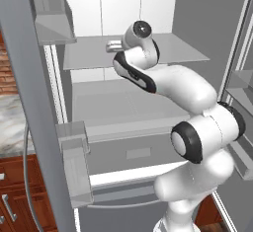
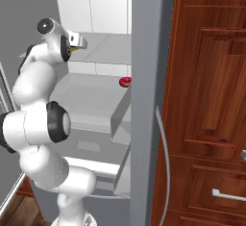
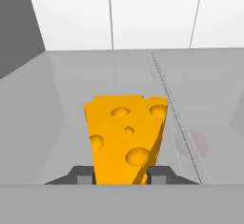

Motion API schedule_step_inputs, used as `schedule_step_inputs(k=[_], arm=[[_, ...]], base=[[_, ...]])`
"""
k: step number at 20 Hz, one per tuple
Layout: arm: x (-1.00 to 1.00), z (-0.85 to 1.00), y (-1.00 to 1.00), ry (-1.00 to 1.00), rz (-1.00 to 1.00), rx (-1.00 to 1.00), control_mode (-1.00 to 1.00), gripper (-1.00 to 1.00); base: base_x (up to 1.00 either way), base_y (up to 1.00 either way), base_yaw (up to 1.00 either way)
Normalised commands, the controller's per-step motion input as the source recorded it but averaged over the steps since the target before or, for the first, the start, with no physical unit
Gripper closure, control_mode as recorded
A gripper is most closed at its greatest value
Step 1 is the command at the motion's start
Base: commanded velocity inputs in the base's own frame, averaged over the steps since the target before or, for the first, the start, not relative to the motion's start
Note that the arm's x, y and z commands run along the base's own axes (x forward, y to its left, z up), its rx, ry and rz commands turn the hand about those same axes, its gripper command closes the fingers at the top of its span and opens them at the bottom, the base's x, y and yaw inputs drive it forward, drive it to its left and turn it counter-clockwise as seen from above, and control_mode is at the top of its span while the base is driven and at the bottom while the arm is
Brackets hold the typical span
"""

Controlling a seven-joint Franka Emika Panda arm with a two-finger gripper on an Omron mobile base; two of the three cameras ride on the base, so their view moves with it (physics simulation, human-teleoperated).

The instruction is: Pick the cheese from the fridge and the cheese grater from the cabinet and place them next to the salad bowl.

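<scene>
Inside the fridge [image 1: 148, 9], seen from the left base view, the white arm reaches over a translucent glass shelf [image 1: 183, 48] with the gripper [image 1: 112, 46] at its end pointing inward; white back walls, grey side panels and clear door bins [image 1: 52, 21] give smooth, hard, glossy surfaces all round. From the right base view, the gripper [image 2: 77, 41] hovers just over the same upper shelf [image 2: 108, 44], and a pink-frosted donut [image 2: 125, 81] lies on the shelf below, well apart from the hand. Along the hand view, the cheese [image 3: 126, 137] sits between the two dark fingertips [image 3: 85, 175], a yellow-orange wedge with round holes, its narrow end toward the camera and its flat flanks touching the pads, so the jaws look clamped on it. It rests on or just above the glass shelf; which, I cannot tell. By my judgement the wedge is light and fairly stiff, with waxy, slightly slippery sides; because it tapers, a squeeze near the thin end could make it slide out, so the flat parallel flanks, further toward the thicker part, look the safest hold.
</scene>
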Motion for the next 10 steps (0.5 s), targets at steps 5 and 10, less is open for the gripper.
schedule_step_inputs(k=[5,10], arm=[[-1.0,0.21,-0.32,0.0,-0.02,0.0,-1.0,1.0],[-1.0,0.3,-0.15,0.0,0.0,0.04,-1.0,1.0]], base=[[0.0,0.0,0.0],[0.0,0.0,0.0]])
